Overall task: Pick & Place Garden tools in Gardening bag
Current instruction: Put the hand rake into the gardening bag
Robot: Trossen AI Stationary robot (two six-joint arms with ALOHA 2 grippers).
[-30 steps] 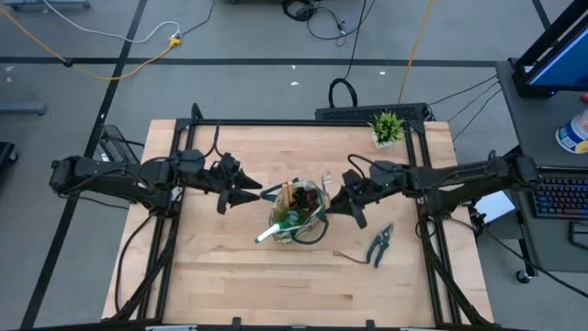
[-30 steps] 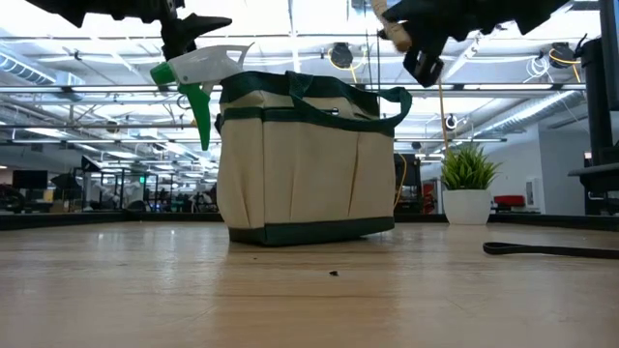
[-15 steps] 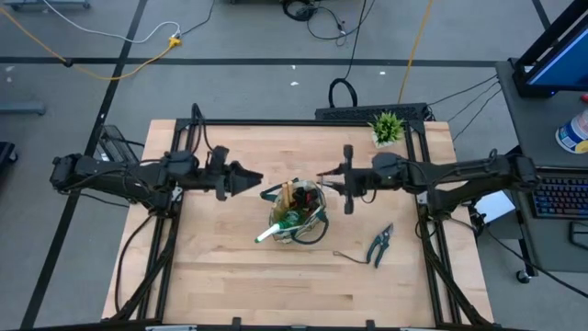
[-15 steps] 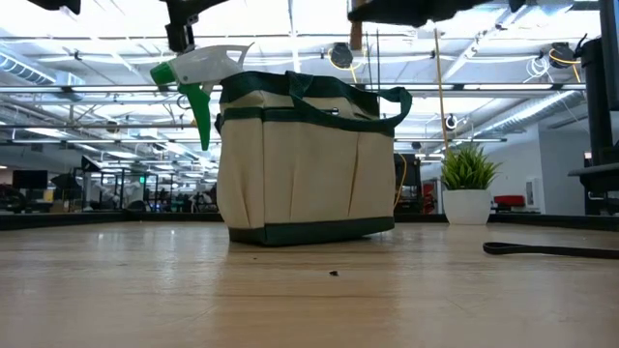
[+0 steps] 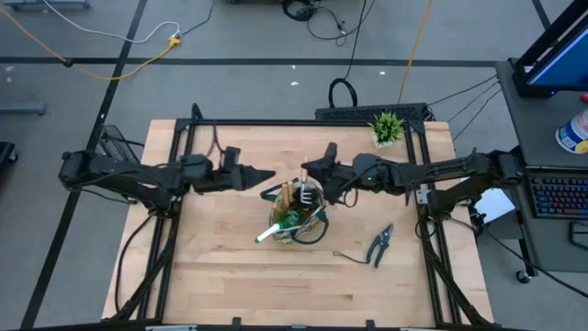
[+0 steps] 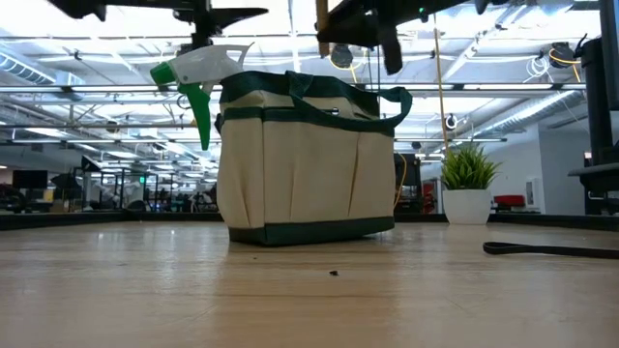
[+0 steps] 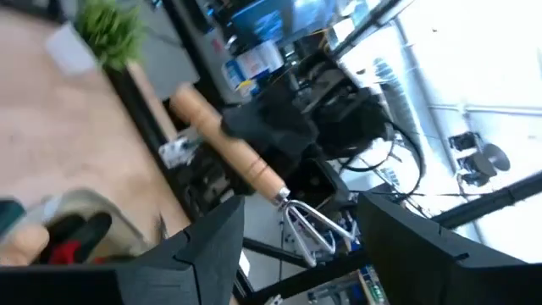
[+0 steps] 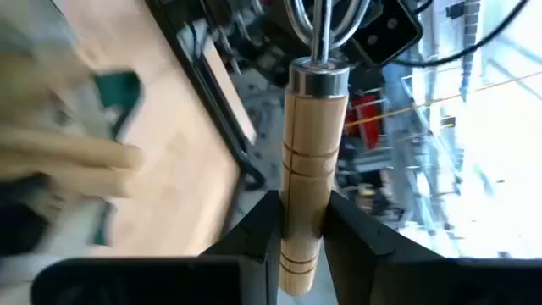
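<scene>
The right claw point(image 8: 301, 222) was clamped on a wooden-handled rake point(image 8: 309, 161), its fingers tight on the handle, hovering over the far edge of the bag point(image 5: 299, 213) at the middle of the desk point(image 5: 230, 276); the handover to the left claw was in hand; next it called for the left claw to close on the rake, then the right claw to let go; the left claw point(image 5: 260, 176) was moving in toward the rake with its fingers parted and empty, just beside the bag; the shears point(image 5: 380, 244) lay on the desk, apart from the bag, seemingly next.
</scene>
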